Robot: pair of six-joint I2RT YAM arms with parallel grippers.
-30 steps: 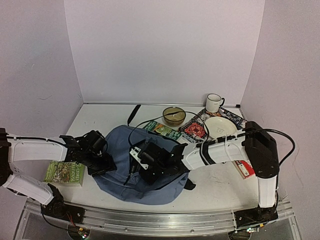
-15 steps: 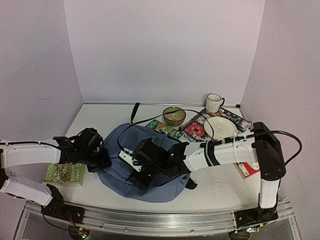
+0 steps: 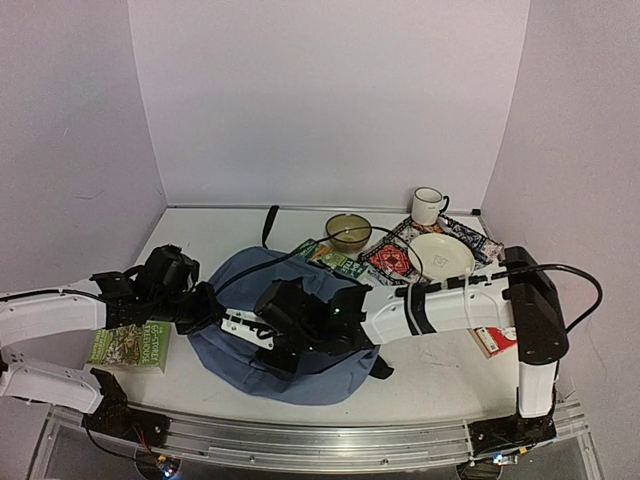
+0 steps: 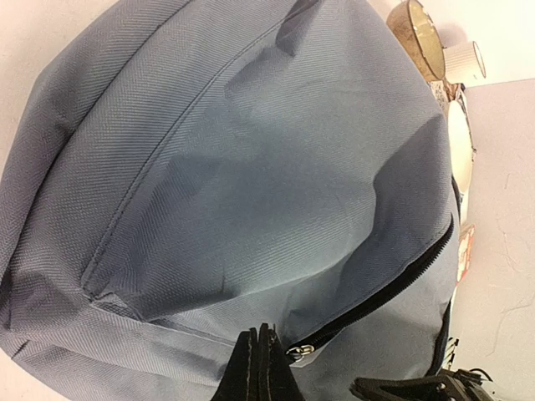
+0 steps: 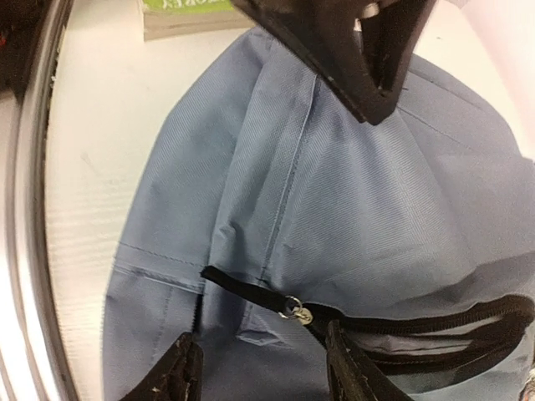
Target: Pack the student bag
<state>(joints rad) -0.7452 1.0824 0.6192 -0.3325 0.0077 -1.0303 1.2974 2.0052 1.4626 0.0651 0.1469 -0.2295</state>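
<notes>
Clamping a fold of student bag [image 3: 300, 375] fabric, the left end effector [image 4: 257, 338] is risking the thin cloth slipping; the right end effector [image 5: 261, 336], jaws apart, is straddling the zip pull [image 5: 294, 309] at lower centre.

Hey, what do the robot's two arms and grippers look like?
The left arm and right arm are white tubes with black joints, and thin black cables loop alongside. The left gripper and right gripper are black, each with two flat tapering fingers.

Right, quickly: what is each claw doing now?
Left claw: closed, holding nothing, above the backpack.
Right claw: open, holding nothing.
</notes>
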